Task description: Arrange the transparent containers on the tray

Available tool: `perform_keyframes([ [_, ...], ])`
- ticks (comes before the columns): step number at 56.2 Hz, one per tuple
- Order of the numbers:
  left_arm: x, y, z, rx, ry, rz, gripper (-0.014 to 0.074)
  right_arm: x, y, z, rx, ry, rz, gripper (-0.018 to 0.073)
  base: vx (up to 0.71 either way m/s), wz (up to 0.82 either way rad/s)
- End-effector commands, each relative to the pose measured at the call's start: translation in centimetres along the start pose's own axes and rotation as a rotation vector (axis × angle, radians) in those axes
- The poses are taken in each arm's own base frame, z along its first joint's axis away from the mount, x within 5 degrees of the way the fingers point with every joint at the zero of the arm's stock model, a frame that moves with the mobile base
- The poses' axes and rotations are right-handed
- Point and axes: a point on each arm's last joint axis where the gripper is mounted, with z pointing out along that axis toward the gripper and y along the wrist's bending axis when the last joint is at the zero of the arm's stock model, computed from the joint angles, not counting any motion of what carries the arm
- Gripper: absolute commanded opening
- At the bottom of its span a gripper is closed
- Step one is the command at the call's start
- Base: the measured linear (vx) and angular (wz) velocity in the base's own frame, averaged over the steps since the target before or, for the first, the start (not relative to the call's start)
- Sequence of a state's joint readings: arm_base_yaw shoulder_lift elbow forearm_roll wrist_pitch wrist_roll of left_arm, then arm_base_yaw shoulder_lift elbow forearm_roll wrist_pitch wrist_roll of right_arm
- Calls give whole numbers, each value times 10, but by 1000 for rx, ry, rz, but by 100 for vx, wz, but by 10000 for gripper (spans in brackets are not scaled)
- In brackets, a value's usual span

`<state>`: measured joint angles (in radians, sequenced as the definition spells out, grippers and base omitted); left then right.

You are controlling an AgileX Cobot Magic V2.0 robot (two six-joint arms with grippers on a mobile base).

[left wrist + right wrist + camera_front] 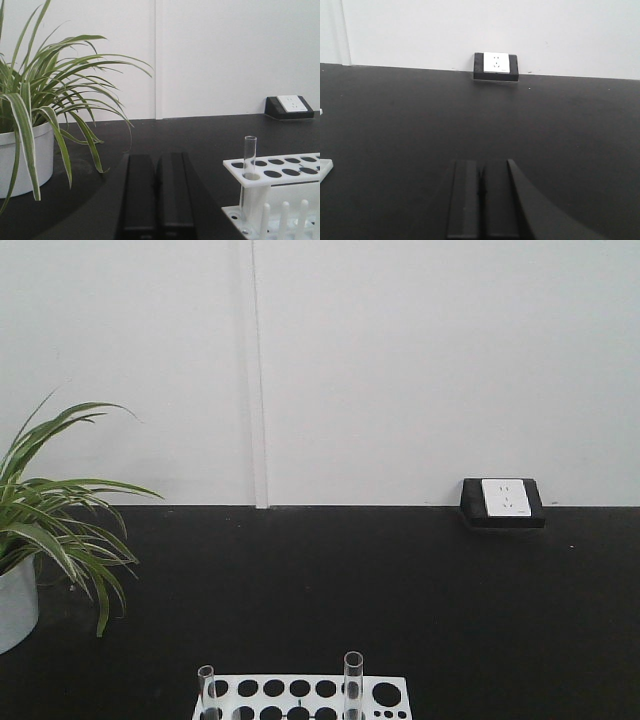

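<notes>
This looks like a laboratory bench: a white perforated tube rack (295,192) holding two clear glass test tubes (352,680) stands on a matte black worktop (350,590). Behind it are a plain white wall (400,360) and a boxed power socket (503,502). A potted plant (30,125) sits to one side.

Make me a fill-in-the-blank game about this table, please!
The white rack holds ____ glass test tubes.
The leafy plant grows in a ____ pot.
The left gripper and the right gripper are both ____, not open.
Missing words: two; white; shut.
</notes>
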<state>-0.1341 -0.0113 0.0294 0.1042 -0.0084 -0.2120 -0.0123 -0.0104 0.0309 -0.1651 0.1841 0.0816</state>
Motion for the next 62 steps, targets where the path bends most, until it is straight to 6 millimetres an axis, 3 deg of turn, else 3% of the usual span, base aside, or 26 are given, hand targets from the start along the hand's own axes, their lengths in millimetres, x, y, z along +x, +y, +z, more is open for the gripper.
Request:
perform_keyframes([
  [1,1,-1,-1,17,-79,-10,-8,-5,1,0,-3,-80,-7,-11,0,0],
  [30,0,-1,-2,20,-95,-10,-8,-7,1,-1,-10,-105,52,-11,0,0],
  [45,-2,-1,-2,24,-115,-13,-8,-25,2,-4,-26,-302,51,-11,0,0],
  [54,-37,-6,-8,66,-318,-34,-8,-65,0,-19,-33,-534,49,-11,0,0],
  [62,-92,-13,-16,66,-391,62,-8,-108,-7,-28,-6,-432,52,-11,0,0],
])
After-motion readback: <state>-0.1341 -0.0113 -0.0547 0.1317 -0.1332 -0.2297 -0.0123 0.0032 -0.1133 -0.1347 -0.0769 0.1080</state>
